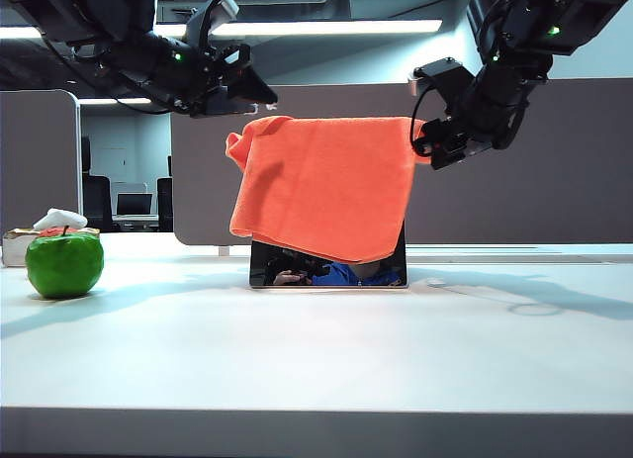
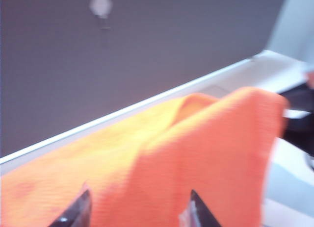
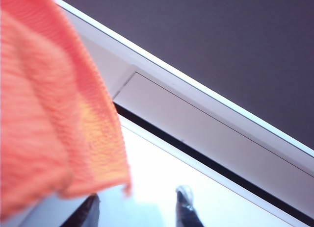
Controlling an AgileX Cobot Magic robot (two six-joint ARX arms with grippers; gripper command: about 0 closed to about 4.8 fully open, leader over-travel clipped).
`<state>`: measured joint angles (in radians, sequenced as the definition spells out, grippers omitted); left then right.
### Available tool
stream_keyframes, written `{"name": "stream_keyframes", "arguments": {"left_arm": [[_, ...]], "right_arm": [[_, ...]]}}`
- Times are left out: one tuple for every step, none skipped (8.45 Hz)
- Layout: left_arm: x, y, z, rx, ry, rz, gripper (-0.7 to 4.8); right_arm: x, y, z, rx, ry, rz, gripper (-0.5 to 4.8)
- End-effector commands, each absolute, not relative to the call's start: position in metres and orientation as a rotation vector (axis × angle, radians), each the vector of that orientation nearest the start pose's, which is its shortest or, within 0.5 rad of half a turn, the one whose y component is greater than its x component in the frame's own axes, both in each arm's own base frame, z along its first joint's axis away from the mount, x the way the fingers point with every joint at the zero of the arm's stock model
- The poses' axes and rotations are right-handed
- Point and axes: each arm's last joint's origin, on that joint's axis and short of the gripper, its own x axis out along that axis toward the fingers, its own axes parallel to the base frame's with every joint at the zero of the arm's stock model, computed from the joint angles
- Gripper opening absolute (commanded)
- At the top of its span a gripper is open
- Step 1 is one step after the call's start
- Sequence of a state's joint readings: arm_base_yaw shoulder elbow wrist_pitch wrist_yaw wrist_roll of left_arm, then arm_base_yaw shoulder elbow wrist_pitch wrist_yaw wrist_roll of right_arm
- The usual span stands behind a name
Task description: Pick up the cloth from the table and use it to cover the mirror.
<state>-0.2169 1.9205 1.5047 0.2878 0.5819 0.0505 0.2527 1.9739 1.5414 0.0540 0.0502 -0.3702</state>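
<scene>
The cloth is hanging over the mirror, hiding most of it. The left pincer and right pincer are both standing apart, gripping nothing.

A grey desk partition runs across behind the work area, with a second panel at the far left. Through the gap between them, an office with a black chair and a monitor shows. A long ceiling strip light glows overhead.
</scene>
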Motion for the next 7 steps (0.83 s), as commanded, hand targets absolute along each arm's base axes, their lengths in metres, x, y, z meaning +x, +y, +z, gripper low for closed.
{"name": "stream_keyframes", "arguments": {"left_arm": [[0.434,-0.112,0.297,0.071,0.111,-0.823,2.53],[0.436,-0.111,0.297,0.13,0.091,-0.761,2.52],[0.436,-0.111,0.297,0.169,0.08,-0.736,2.52],[0.437,-0.11,0.296,0.25,0.054,-0.718,2.51],[0.438,-0.11,0.295,0.293,0.042,-0.717,2.46],[0.44,-0.111,0.289,0.381,0.022,-0.737,2.46],[0.441,-0.111,0.287,0.4,0.023,-0.741,2.46]], "right_arm": [[0.445,0.116,0.267,-0.402,0.324,0.27,2.04],[0.444,0.12,0.268,-0.392,0.322,0.278,2.03],[0.444,0.121,0.268,-0.391,0.321,0.281,2.04],[0.441,0.123,0.271,-0.392,0.318,0.289,2.04],[0.439,0.125,0.274,-0.393,0.312,0.293,2.03],[0.433,0.126,0.287,-0.391,0.289,0.294,2.03],[0.43,0.125,0.292,-0.39,0.284,0.293,2.03]]}}
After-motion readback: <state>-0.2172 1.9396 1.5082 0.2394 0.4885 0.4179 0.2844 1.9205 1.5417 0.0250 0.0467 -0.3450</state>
